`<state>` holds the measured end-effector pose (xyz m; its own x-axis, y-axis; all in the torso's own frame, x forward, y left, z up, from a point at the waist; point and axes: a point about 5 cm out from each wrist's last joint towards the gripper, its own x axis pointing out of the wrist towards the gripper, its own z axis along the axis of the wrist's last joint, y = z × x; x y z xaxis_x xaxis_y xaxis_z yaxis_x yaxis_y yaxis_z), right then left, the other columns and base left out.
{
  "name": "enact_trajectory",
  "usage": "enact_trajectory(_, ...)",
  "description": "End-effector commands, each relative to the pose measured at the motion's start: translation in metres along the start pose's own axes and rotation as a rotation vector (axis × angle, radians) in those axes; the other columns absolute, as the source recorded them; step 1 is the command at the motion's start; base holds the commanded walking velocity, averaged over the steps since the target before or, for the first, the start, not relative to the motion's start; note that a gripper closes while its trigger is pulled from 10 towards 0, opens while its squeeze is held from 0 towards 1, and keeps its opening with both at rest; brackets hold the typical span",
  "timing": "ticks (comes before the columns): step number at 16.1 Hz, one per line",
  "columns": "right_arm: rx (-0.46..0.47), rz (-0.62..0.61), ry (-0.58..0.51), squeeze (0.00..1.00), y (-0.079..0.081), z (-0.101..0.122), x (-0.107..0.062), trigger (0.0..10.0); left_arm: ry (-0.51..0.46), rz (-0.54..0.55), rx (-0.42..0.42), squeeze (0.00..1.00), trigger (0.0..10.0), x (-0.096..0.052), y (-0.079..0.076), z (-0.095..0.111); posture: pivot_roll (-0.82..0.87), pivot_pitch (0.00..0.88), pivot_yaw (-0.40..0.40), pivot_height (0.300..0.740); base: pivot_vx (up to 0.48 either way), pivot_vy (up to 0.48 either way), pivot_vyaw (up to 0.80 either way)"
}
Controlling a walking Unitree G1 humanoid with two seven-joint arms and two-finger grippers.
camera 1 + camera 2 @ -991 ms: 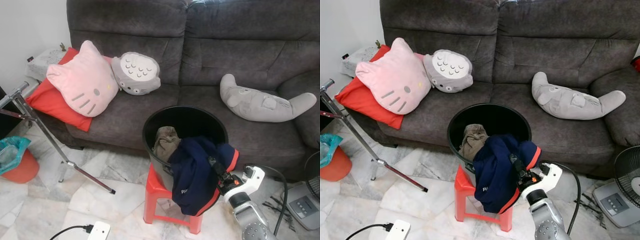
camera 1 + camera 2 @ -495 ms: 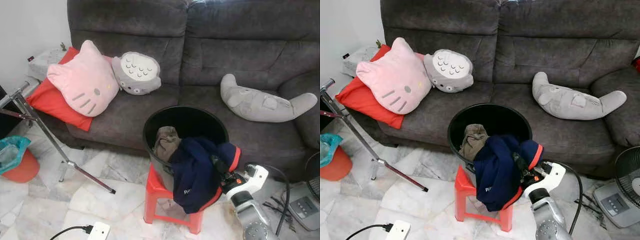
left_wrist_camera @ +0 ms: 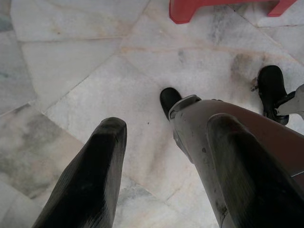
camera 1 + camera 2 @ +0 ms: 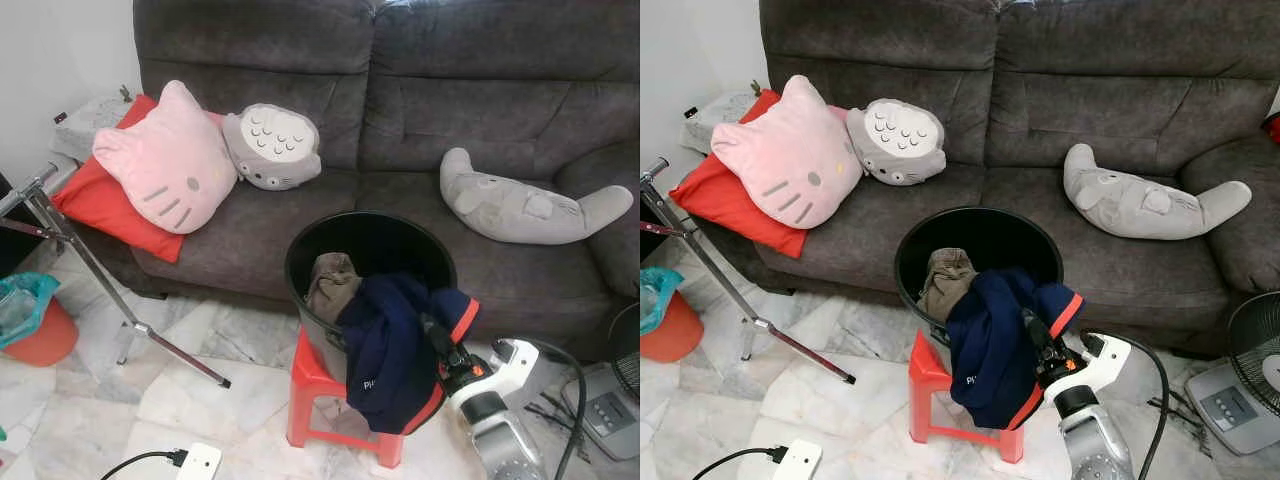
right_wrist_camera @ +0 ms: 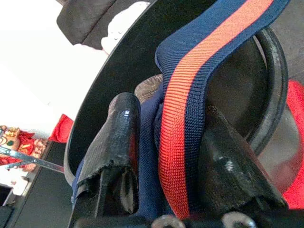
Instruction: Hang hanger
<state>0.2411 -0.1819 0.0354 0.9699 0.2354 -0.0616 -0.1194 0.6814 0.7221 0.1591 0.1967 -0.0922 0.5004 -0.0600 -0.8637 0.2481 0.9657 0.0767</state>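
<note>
Right hand (image 5: 164,156) open around edge of navy jacket (image 4: 388,350) draped over black bin (image 4: 369,244) on red stool (image 4: 312,385), left hand (image 3: 166,175) fingers apart above floor (image 3: 71,61)

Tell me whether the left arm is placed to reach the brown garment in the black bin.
Probably not as it stands. The left gripper hangs open over bare floor beside the robot's leg, while the brown garment sits in the black bin up on the red stool.

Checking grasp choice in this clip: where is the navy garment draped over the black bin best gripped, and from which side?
Probably at the navy garment's orange-striped hem band, a flat doubled edge hanging over the black bin's near rim. Come from the robot's right, where the right gripper already has that band between its open fingers.
</note>
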Motion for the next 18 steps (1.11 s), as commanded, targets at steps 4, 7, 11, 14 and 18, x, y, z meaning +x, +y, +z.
enact_trajectory(4,0.005,0.008,-0.012,0.0,0.005,0.005,0.006,0.0,-0.009,-0.007,0.0,0.0,10.0,0.0,0.0,0.001,-0.09,0.0,0.044,0.74,0.0,0.0,0.0)
enact_trajectory(7,0.008,0.005,-0.008,0.0,0.007,0.004,0.006,0.0,-0.012,-0.013,0.004,0.0,10.0,0.0,-0.002,0.002,-0.09,0.0,0.045,0.74,0.0,0.0,0.0)
enact_trajectory(11,-0.001,0.011,0.003,0.0,0.008,0.002,0.008,0.0,-0.017,-0.016,0.005,0.0,10.0,0.001,-0.002,0.003,-0.09,0.0,0.045,0.74,0.0,0.0,0.0)
enact_trajectory(14,-0.007,0.009,-0.014,0.0,0.011,0.005,0.014,0.0,-0.019,-0.016,0.005,0.0,10.0,0.001,-0.002,0.004,-0.09,0.0,0.045,0.74,0.0,0.0,0.0)
enact_trajectory(18,-0.077,0.043,-0.15,0.0,0.029,0.041,0.034,4.0,-0.018,-0.015,0.01,0.0,10.0,0.001,-0.002,0.004,-0.1,0.0,0.056,0.74,0.0,0.0,0.0)
